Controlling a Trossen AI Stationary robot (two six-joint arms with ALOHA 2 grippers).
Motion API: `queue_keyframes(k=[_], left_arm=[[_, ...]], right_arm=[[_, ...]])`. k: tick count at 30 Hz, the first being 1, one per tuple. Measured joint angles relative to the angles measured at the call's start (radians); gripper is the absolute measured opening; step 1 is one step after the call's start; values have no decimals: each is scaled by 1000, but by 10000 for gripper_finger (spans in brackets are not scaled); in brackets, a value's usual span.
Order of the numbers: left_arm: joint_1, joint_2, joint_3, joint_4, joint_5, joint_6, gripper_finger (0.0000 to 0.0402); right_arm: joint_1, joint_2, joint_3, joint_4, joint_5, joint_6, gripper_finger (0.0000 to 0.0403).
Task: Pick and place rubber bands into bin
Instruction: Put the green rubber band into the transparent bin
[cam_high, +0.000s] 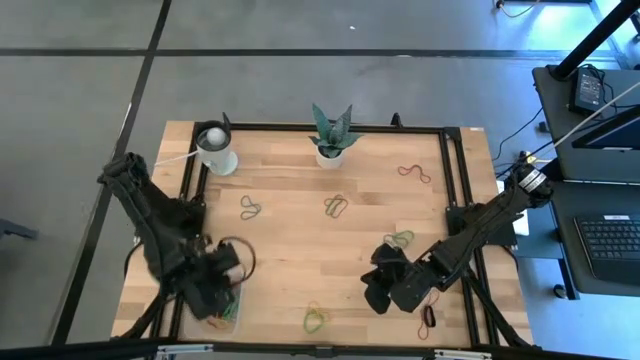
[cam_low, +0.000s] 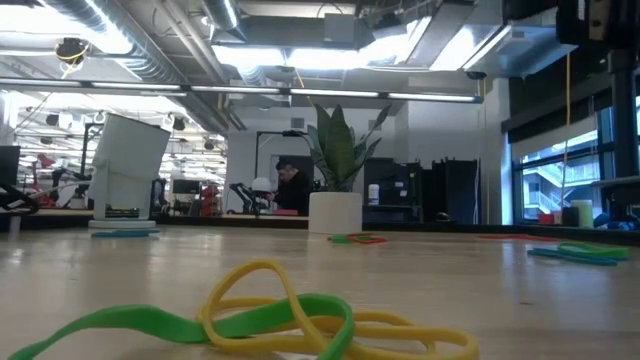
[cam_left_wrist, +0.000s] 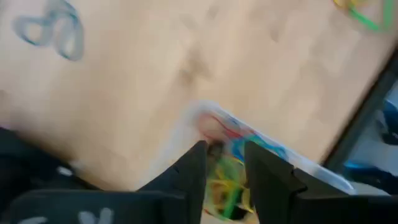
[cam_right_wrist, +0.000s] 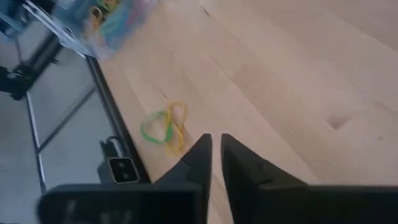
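The clear bin (cam_high: 228, 312) stands at the table's near left with several coloured rubber bands inside (cam_left_wrist: 227, 180). My left gripper (cam_left_wrist: 225, 155) hangs above it, pointing steeply down, fingers apart, and I see nothing between them. Loose rubber bands lie flat on the wood: green ones (cam_high: 250, 208) (cam_high: 337, 206) (cam_high: 400, 239), a red one (cam_high: 414, 174), a green-yellow one (cam_high: 315, 319) (cam_right_wrist: 165, 127) (cam_low: 280, 320) and a black one (cam_high: 429, 317). My right gripper (cam_high: 378, 295) (cam_right_wrist: 216, 140) hovers over bare wood at the near right, slanting down, its fingers nearly together with nothing between them.
A white lamp (cam_high: 217, 148) stands at the far left and a potted plant (cam_high: 331, 140) at the far middle. A black frame (cam_high: 455, 200) runs round the table. Bare wood lies in the middle between the arms.
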Motion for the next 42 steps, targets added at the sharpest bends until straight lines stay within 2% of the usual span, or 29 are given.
queue_keyframes(k=[3, 7, 11, 14, 17, 20, 24, 28, 34, 39, 42], left_arm=[[95, -29, 0, -59, -4, 99, 72], [252, -34, 0, -80, 4, 345, 14], [416, -14, 0, 14, 54, 579, 3], [486, 5, 0, 137, 58, 701, 2], [502, 26, 0, 291, 88, 832, 2], [497, 71, 17, 396, 120, 896, 1], [484, 205, 123, 391, 139, 952, 1], [472, 374, 261, 389, 124, 1073, 2], [482, 572, 388, 398, 169, 1240, 5], [487, 658, 418, 460, 269, 1238, 34], [468, 678, 418, 478, 286, 1210, 65]], right_arm=[[11, 24, 0, -45, -42, 82, 7], [45, 36, 0, -109, -92, 159, 8], [100, 31, 0, -175, -110, 152, 3], [147, 26, -5, -250, -141, 173, 2], [181, -12, -72, -261, -181, 189, 2], [198, -94, -200, -224, -222, 204, 1], [196, -251, -398, -147, -257, 172, 1], [167, -410, -525, -169, -264, 76, 1], [117, -581, -596, -192, -264, -147, 0], [80, -648, -607, -211, -264, -247, 0], [70, -659, -607, -210, -263, -280, 0]])
